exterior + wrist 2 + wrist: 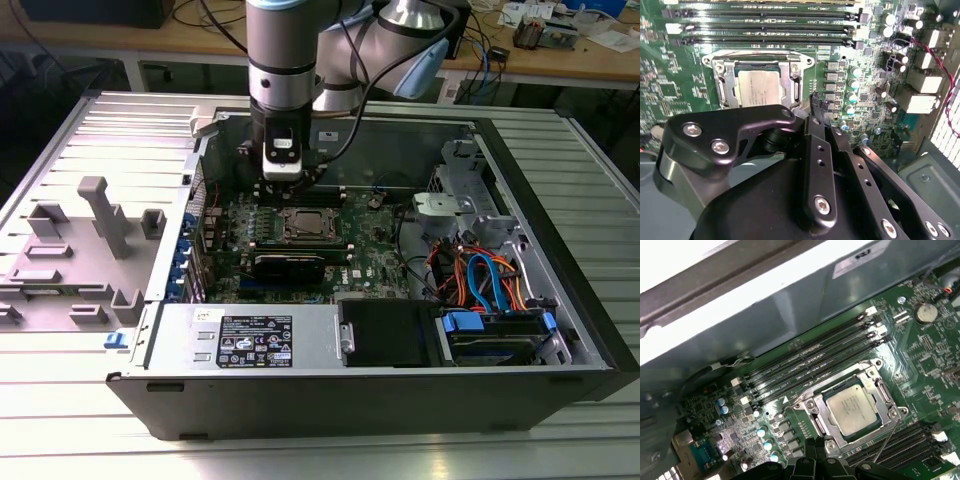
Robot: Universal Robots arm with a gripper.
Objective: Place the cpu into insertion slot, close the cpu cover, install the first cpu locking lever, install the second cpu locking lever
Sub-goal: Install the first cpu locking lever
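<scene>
Sitting at the exterior view's left, grey holders (100, 225) rest on the counter (300, 455) beside the open computer case (400, 400). Inside it the gripper (283, 185) hovers, fingers (816, 107) pinched together and empty, just beside the cpu (305, 224), seated in its socket under the lowered cpu cover (791, 80).

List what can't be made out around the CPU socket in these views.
- Second wrist view: the gripper covers the near edge of the cpu cover.
- First wrist view: a thin wire lever ends behind the gripper, so whether it is hooked cannot be told.
- Exterior view: the cpu is too small to judge its seating; the arm hides the board behind it.
</scene>
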